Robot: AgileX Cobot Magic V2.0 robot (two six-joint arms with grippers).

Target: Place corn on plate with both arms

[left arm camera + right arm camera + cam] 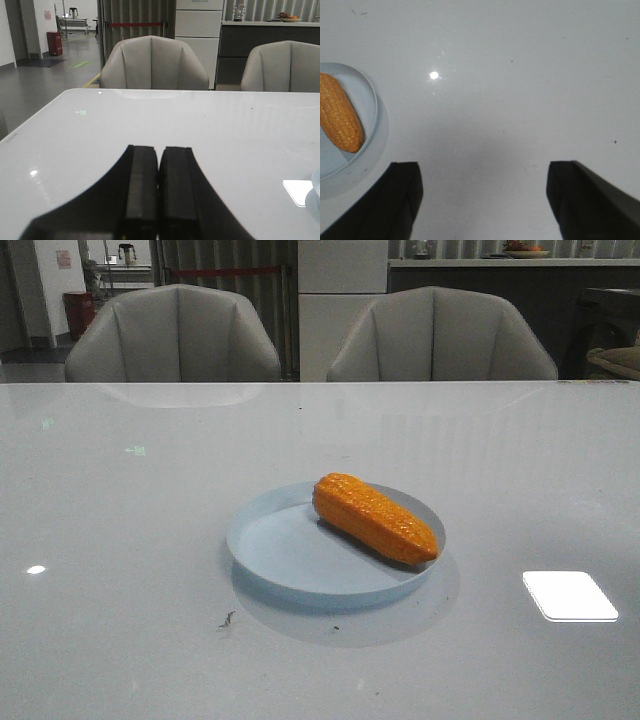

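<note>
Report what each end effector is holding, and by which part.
Nothing is held. The left end effector is shut with nothing between its fingers; the right end effector is open over bare table. The corn lies on the plate.

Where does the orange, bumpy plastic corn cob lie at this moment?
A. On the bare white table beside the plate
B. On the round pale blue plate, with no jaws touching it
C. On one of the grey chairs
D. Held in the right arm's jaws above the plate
B: the orange, bumpy plastic corn cob rests across the round pale blue plate, and the front view shows nothing gripping it.
</note>
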